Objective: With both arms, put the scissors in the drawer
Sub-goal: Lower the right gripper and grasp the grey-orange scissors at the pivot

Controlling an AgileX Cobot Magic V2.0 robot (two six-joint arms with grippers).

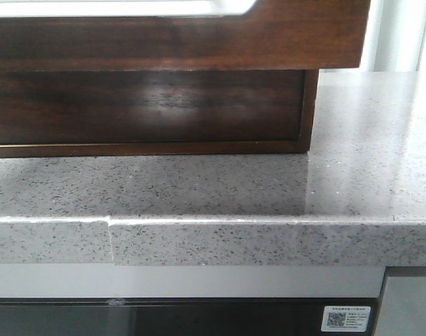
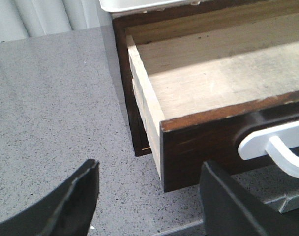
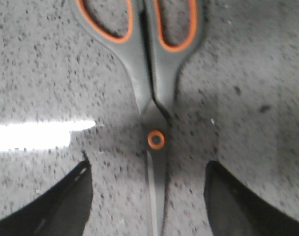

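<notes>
The drawer (image 2: 198,147) stands pulled out, with a glossy dark brown front and a bare pale wood inside (image 2: 213,73). Nothing lies in the part I see. In the front view its front (image 1: 290,35) fills the top, with a white rounded handle (image 1: 129,7) along its top edge. My left gripper (image 2: 150,167) is open and empty, just before the drawer's front corner, above the counter. The scissors (image 3: 157,93), grey with orange-lined handles and an orange pivot, lie closed on the counter. My right gripper (image 3: 148,164) is open, its fingers either side of the blades. Neither gripper shows in the front view.
The drawer cabinet (image 1: 143,105) stands on a grey speckled stone counter (image 1: 353,175) whose front edge has a seam (image 1: 109,224). A white curved handle (image 2: 277,147) sticks out of the drawer front. A white tray edge (image 2: 134,5) sits on top of the cabinet.
</notes>
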